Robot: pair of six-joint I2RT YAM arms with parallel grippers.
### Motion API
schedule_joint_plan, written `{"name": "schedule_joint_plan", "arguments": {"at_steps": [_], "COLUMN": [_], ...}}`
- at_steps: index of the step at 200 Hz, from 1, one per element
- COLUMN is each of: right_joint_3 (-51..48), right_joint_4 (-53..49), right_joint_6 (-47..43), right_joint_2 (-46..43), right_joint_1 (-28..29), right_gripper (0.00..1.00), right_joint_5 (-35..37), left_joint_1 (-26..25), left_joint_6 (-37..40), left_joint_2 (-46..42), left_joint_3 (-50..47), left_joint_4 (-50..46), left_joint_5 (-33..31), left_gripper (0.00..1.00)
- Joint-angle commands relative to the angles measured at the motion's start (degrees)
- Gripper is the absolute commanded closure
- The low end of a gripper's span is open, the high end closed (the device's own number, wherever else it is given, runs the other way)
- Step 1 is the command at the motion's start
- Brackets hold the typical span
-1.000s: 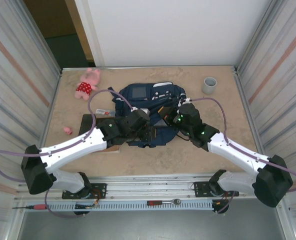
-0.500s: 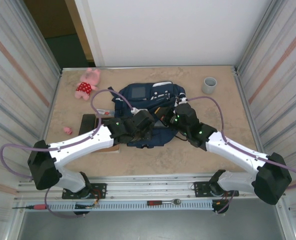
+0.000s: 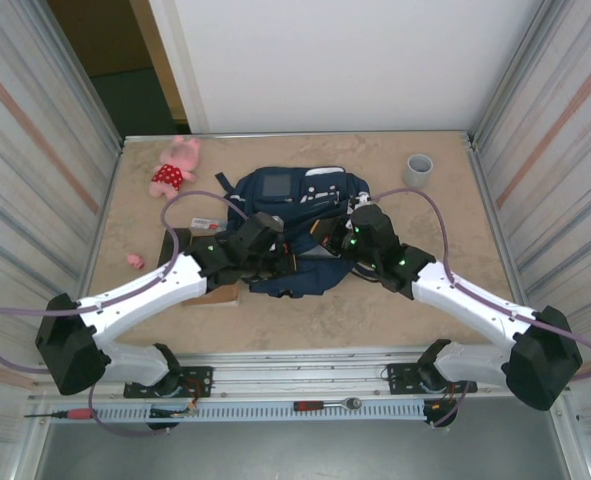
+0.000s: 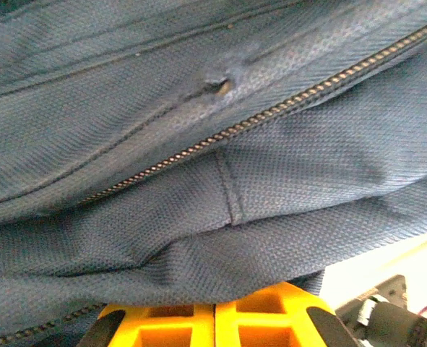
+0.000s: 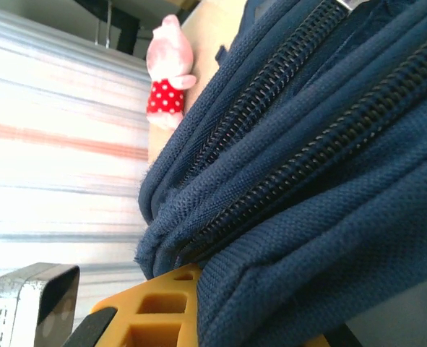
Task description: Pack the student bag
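Near edge: both arms reached forward from their bases and met at the front of the student bag, which lay flat mid-counter.

Left tool — orange fingers pressed together under a low fold of navy fabric, apparently pinching it. One zip line ran diagonally above, teeth meshed.

Right tool — one orange finger visible, the bag's bound rim draped over it. Pressed together, seemingly on that rim. Two heavy zips ran beside it, both looking closed.

Handling, as a judgement: soft woven cloth, no frame, so it should sag and fold wherever it goes unsupported. Probably light while slack. The weave gives fair friction, but thin folds could slide out of a pinch. Best holds are the stitched rim, the zip tape or a strap rather than a loose panel, one on each side of the mouth to keep it spread.

Containers: I could not tell what the bag held — the mouth was hidden between the two wrists. Beside the left arm lay a dark flat item and a small pink piece. Far left, a pink plush toy sat well apart from the bag. Far right, a grey cup stood upright, contents not visible.
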Motion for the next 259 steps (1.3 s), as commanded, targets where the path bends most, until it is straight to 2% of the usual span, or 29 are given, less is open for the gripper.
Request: {"name": "schedule_joint_plan", "arguments": {"at_steps": [1,19,48,71,90,115,136,155,165,171,180,190,204,234,259], "right_joint_3": [2.0,3.0,3.5,3.7,4.0,4.5,4.4,4.7,4.6,4.0,2.3,-0.8,-4.5,-7.2,-9.4], "right_joint_4": [1.3,0.1,-2.3,-4.0,-4.7,-6.1,-6.7,-7.6,-8.4,-8.9,-7.5,-4.2,-0.4,-5.0,-2.7], "right_joint_6": [-5.5,-10.3,-15.5,-15.9,-16.0,-16.0,-15.0,-13.8,-12.6,-10.9,-7.2,-2.1,2.8,8.8,11.6], "right_joint_2": [0.9,2.1,3.0,2.7,2.4,1.4,-0.1,-0.8,-1.3,-1.8,-2.5,-3.8,-5.7,-9.4,-9.8], "right_joint_1": [-3.1,-5.2,-6.3,-9.1,-11.7,-15.9,-20.7,-23.8,-24.2,-24.1,-23.3,-21.4,-16.9,-6.9,-4.0], "right_gripper": [1.0,1.0,1.0,1.0,1.0,1.0,1.0,1.0,1.0,0.99,0.83,0.64,0.5,0.42,0.41], "right_joint_5": [-8.5,-13.4,-15.9,-18.4,-21.9,-26.9,-31.0,-33.0,-31.3,-28.8,-25.7,-21.9,-15.7,-1.1,3.2], "left_joint_1": [2.1,4.4,5.9,6.1,6.0,6.1,6.2,6.8,6.9,6.9,6.3,5.2,3.8,2.3,2.3], "left_joint_6": [2.0,1.8,1.9,10.2,20.5,31.5,36.3,38.0,36.1,34.2,31.1,27.8,25.0,24.1,24.3], "left_joint_2": [-0.9,-0.1,0.3,1.2,2.2,2.6,1.9,0.6,0.3,0.2,0.0,-0.1,0.2,1.6,1.6], "left_joint_3": [-1.6,-1.9,-1.7,0.6,3.1,4.6,4.0,2.0,1.3,0.7,-0.4,-1.4,-1.9,-0.2,-0.3], "left_joint_4": [4.9,5.6,6.8,1.9,-5.1,-12.8,-14.9,-12.5,-9.8,-7.2,-2.9,2.3,7.4,11.0,12.4], "left_joint_5": [7.7,13.1,17.6,19.5,17.4,9.9,4.5,2.7,4.0,7.3,10.8,11.4,11.1,10.7,12.0], "left_gripper": [1.0,1.0,1.0,1.0,1.0,1.0,1.0,1.0,1.0,1.0,1.0,1.0,1.0,1.0,1.0]}}
